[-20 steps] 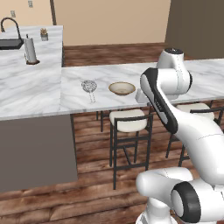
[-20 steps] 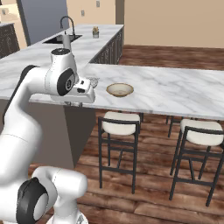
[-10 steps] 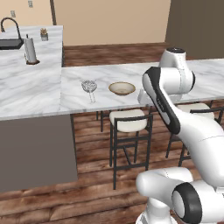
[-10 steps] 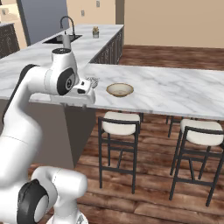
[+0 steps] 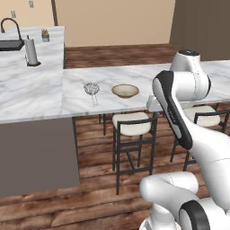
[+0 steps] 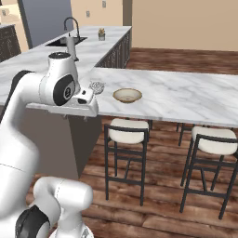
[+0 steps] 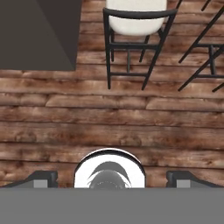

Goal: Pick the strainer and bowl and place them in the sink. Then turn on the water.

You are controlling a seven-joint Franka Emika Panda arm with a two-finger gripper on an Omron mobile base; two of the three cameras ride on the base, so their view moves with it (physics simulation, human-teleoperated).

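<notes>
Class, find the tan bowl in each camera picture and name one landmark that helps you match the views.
Left base view: the bowl sits mid-counter, right of the strainer.
Right base view: bowl just right of centre, strainer to its left.
Hand view: not in it.
Shared landmark: the cream-seated stool below the bowl.

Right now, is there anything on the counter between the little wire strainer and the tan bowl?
No. In the left base view only bare marble counter lies between the strainer and the bowl; they sit apart, side by side.
</notes>
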